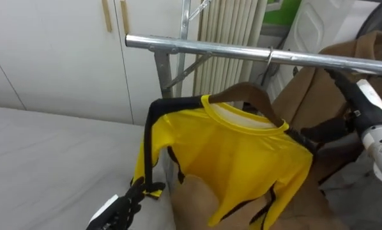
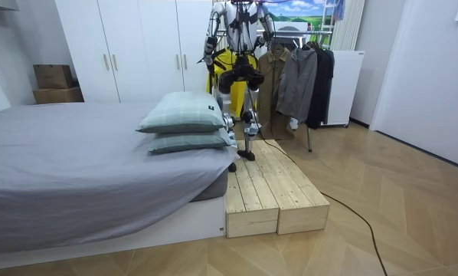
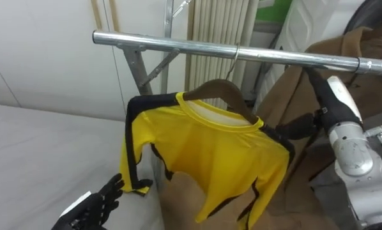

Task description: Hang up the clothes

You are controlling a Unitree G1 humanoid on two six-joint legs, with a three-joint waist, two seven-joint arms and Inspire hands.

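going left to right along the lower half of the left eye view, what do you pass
grey bed → left hand → yellow shirt → right hand

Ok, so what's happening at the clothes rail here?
The robot stands on a wooden platform beside the bed, facing the rail. A yellow shirt on a wooden hanger hangs hooked over the rail, next to a brown coat. The left hand is open, low by the shirt's sleeve cuff. The right hand reaches to the shirt's far shoulder; it is open and holds nothing.
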